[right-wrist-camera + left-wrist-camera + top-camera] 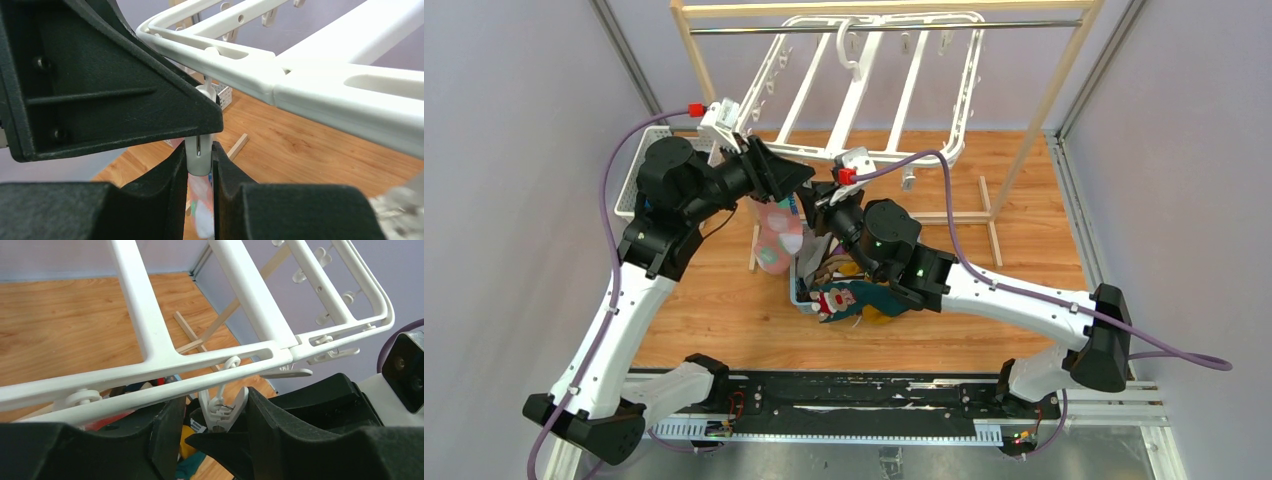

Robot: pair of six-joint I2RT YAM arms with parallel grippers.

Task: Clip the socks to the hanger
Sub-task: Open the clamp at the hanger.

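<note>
A: Hanger [864, 95]?
B: White plastic frame, crossbarred, hooked on rail [754, 30] at 12 o'clock of top view, near edge reaching down to both grippers. Small clips [322, 318] dangling along the bars.
A: Socks [849, 292]?
B: Mixed-colour heap at centre of top view, at 6 o'clock from the frame's near edge. One pink patterned sock [779, 235] hanging apart, at 10 o'clock of the heap.
A: Right gripper [199, 167]?
B: Pressed together on a clip [199, 152], pink fabric just below, between the fingers. Seen from right wrist only; from above, hidden under the wrists.
A: Left gripper [215, 407]?
B: Spread, flanking a dangling clip under the near bar. Contact with it: cannot tell. Gap seen from left wrist alone; from right wrist, only one black finger [100, 80] at 10 o'clock, just above the pinched clip.
</note>
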